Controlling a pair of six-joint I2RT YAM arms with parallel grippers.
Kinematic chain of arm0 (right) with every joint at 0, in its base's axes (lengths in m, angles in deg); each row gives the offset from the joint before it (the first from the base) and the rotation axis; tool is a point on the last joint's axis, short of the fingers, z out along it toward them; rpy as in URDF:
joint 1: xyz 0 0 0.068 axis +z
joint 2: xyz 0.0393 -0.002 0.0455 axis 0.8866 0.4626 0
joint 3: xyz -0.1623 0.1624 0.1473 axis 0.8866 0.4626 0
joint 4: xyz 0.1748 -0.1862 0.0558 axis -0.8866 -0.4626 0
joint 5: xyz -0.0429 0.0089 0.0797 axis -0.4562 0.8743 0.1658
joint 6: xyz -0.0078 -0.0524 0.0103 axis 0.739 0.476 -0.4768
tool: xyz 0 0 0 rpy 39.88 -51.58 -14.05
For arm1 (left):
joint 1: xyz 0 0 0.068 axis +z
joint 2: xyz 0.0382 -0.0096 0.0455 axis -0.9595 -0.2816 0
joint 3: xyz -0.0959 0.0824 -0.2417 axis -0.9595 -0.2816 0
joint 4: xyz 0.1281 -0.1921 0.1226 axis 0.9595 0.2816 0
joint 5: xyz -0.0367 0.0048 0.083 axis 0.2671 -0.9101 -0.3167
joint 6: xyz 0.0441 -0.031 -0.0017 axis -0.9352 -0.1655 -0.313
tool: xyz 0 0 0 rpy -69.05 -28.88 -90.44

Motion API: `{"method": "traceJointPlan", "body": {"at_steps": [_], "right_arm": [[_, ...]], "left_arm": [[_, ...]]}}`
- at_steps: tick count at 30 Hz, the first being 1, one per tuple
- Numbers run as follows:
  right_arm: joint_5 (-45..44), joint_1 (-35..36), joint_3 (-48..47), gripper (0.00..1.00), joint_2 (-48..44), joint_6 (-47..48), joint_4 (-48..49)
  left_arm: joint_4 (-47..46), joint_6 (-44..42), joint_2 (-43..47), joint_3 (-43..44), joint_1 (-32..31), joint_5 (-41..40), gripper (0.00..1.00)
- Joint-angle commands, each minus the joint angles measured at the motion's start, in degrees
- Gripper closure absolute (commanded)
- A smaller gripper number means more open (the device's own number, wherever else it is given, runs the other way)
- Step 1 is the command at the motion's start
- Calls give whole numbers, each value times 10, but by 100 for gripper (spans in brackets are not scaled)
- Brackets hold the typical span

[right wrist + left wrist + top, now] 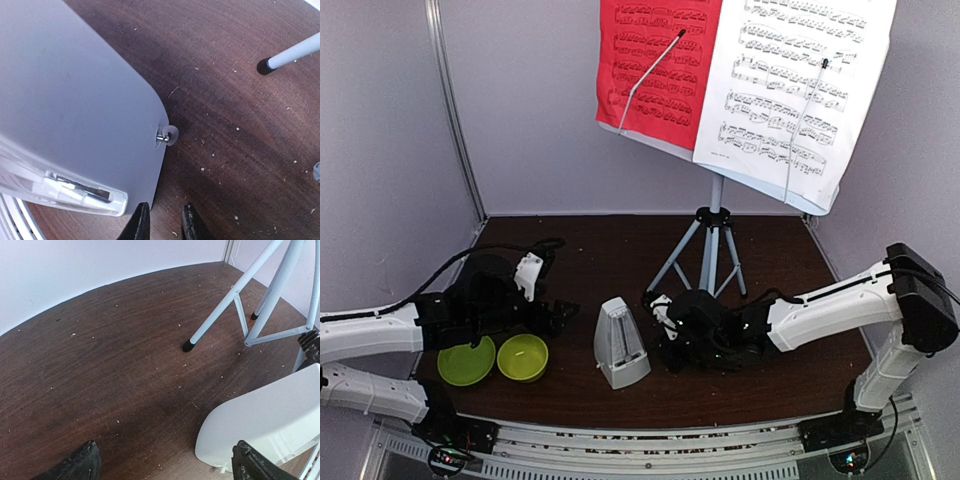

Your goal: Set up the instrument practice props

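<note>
The right pincer (pixel 164 220) hangs low over the bench (pixel 240 165) with its two dark fingers (pixel 140 225) drawn nearly together. Only a slim strip of wood shows between them, and nothing is caught in it. Just to its left and a little ahead stands the whitish metronome (pixel 75 100), upright on the bench, with its side wall close to the fingertips but not touching them. A small knob (pixel 167 136) juts from that wall just ahead of the pincer. Farther ahead and to the right, a black-capped foot of the music stand (pixel 292 53) rests on the wood. The left pincer (pixel 165 467) is spread wide and empty, its fingers (pixel 75 465) far apart above bare bench. The metronome sits just past its right-hand finger, though I cannot tell whether they touch, and the tripod legs stand ahead and to the right. Seen from above, the metronome is between the two pincers, nearer the right one. The stand rises beyond the right pincer at the back of the bench, and on its tilted desk the red sheet (pixel 670 100) lies beside the white sheet (pixel 770 90). Two lime-green bowls (pixel 467 362) sit side by side close to the left pincer, toward the arm bases.
</note>
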Motion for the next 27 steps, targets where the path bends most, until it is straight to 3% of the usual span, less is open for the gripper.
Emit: {"method": "traceJointPlan", "body": {"at_steps": [1,5,11,20,27], "right_arm": [[45,8,24,77,12,-29,107],[61,16,17,77,28,-48,144],[88,36,-5,77,56,-68,180],[117,69,-63,76,105,-92,197],[87,66,-32,74,61,-92,192]], "left_arm": [[51,26,29,48,4,22,6],[104,50,46,85,2,46,6],[161,91,80,127,-17,16,7],[212,146,74,158,-107,-13,6],[216,201,51,142,-171,-60,3]]}}
